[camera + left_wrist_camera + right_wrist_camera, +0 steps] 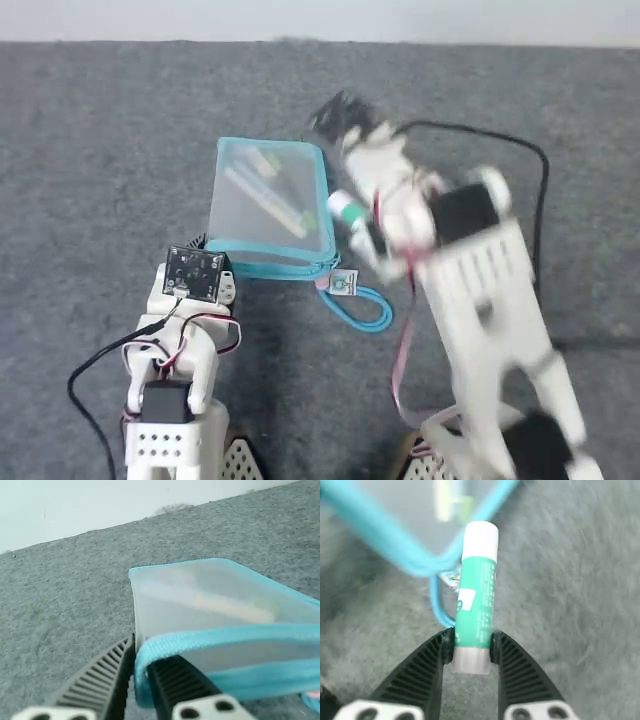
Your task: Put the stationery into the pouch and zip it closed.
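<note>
On the left, the left arm's pincer [141, 655] is clenched on the turquoise zip edge at the near corner of the pouch [265, 215], pinching the fabric between its ribbed fingers so that corner is held up off the grey tabletop [100, 150]. The pouch lies in the middle, translucent, with a few pens [262, 190] visible through its skin; a blue wrist loop [368, 310] trails from its near right corner. Just right of the pouch, the right arm's pincer [472, 645] grasps a green glue stick [476, 595] by its lower end, the white cap pointing at the pouch's zip border and hovering over the loop. The step in hand looks like feeding the glue stick into the pouch. To do it well, the left grip should hold firm and perhaps lift slightly, so the mouth gapes rather than lying shut; how wide the mouth stands cannot be told from these views. The right arm should bring the cap low and nearly level with the opening, slide it under the upper lip, and push along the stick's length well past the zip teeth before letting go, otherwise the stick may roll back out or snag on the loop.
</note>
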Robot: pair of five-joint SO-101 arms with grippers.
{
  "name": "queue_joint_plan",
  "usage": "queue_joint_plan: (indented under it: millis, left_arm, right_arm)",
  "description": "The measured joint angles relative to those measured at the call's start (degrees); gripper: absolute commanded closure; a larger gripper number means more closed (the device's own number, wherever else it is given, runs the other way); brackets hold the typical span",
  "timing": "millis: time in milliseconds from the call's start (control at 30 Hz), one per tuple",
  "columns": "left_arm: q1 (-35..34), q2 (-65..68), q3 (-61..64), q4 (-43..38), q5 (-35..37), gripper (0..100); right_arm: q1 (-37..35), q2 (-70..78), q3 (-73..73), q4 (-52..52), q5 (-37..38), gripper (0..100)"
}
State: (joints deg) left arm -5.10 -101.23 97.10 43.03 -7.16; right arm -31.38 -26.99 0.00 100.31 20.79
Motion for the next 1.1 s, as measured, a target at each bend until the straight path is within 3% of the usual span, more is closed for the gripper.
queue_joint_plan:
  millis: [200, 400, 667, 867, 1100]
  left_arm:
    - [0.00, 0.00, 0.00, 0.00, 0.09, 99]
    - [1.58, 0.00, -0.26, 0.00, 3.52, 99]
    - [10.02, 0.00, -1.49, 0.09, 3.69, 99]
    - [11.96, 0.00, -1.49, 0.09, 3.69, 99]
    - [11.96, 0.00, -1.49, 0.09, 3.69, 99]
  right_arm:
    - [-9.32, -17.85, 17.05, -0.44, 0.88, 99.1]
    - [-10.11, -21.71, 30.68, -9.05, 0.88, 99.1]
    - [-10.20, -21.71, 34.46, -18.55, 0.09, 99.1]
    - [-10.02, -12.31, 34.46, -24.97, -0.44, 99.1]
    - [-7.56, 3.16, 27.43, -29.80, -8.09, 99.0]
